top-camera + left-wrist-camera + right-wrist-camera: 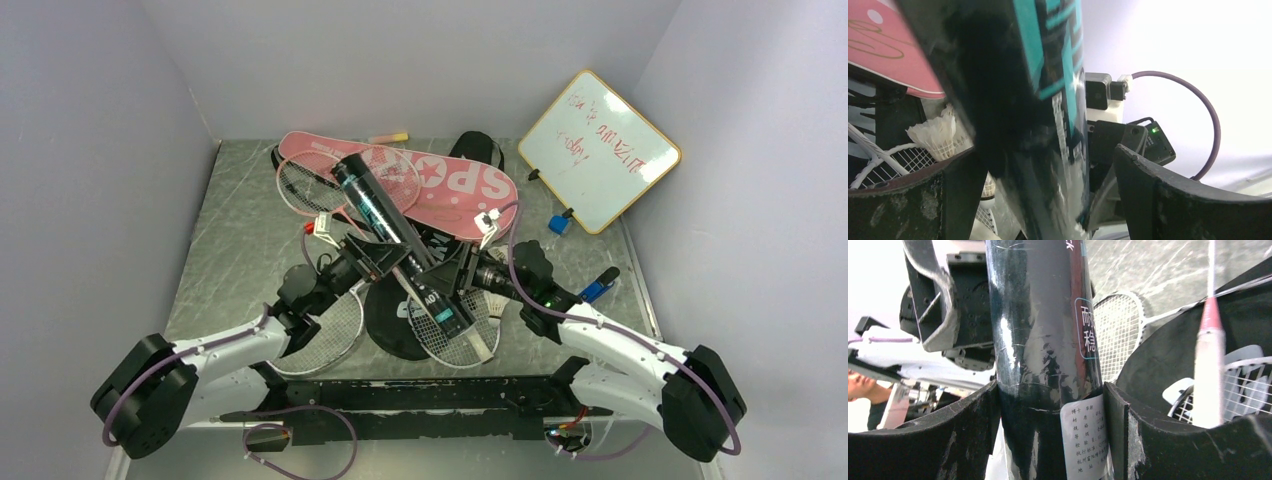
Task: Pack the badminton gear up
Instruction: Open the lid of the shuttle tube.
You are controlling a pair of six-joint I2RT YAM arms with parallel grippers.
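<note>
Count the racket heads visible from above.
4. A pink-framed head lies left of the pink cover, a second head on it; a white-framed head lies by the left arm, another white-framed head under the dark tube. More may be hidden.

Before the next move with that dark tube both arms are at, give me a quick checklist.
1. Right gripper clamped on dark tube: ok, pressed against both sides.
2. Left gripper closed on tube: not ok, jaws open, gap on one side.
3. Tube lifted free: cannot tell.
4. Shuttlecock packed away: not ok, loose outside the tube.
5. Tube's end open: cannot tell.
</note>
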